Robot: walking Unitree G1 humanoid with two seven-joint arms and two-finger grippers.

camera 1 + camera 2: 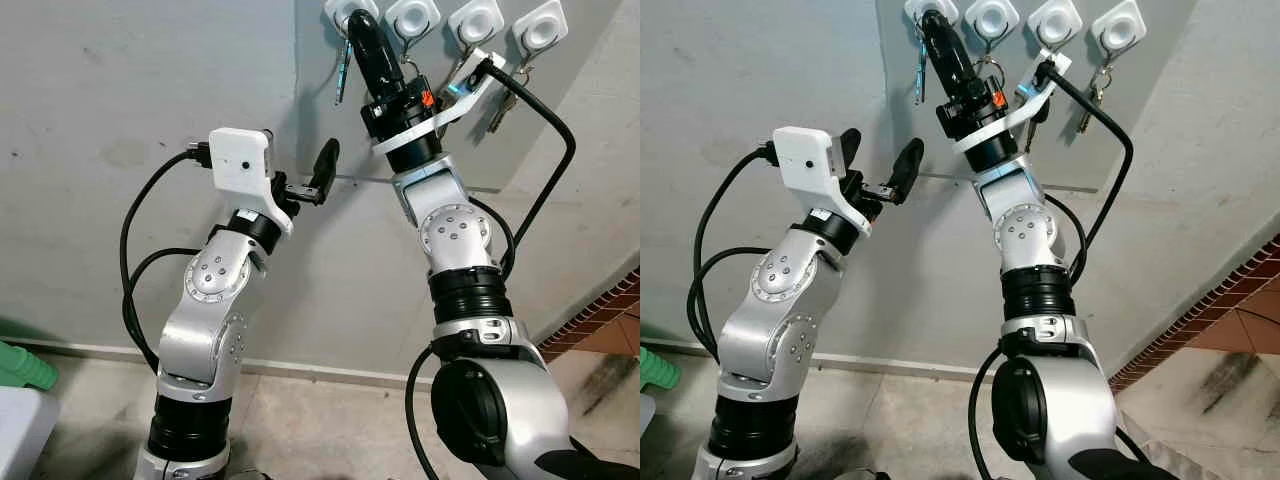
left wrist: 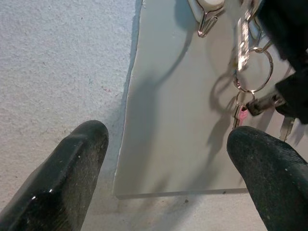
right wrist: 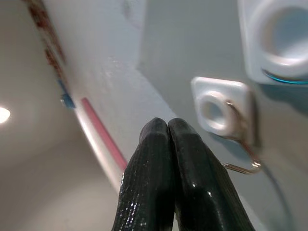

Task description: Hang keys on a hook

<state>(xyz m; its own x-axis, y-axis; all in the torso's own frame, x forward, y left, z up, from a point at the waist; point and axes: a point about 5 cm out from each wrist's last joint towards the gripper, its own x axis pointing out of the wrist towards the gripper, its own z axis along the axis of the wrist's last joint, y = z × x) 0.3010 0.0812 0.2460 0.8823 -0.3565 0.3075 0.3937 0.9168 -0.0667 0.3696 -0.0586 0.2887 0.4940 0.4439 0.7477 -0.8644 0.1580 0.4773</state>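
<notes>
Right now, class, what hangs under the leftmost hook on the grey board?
A key dangles beside the raised right gripper. The gripper covers most of that hook, so whether the key's ring sits on it cannot be seen.

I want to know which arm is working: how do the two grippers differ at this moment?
The right gripper is raised to the leftmost hook on the panel; the left gripper is lower, away from the hooks. The right gripper's fingers are pressed together; the left gripper's fingers are spread apart. Both have black fingers.

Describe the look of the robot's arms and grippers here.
Both arms are silver with black joint bands and looping black cables. The left gripper has long black fingers and a white camera box. The right gripper is black too, with a white bracket.
</notes>
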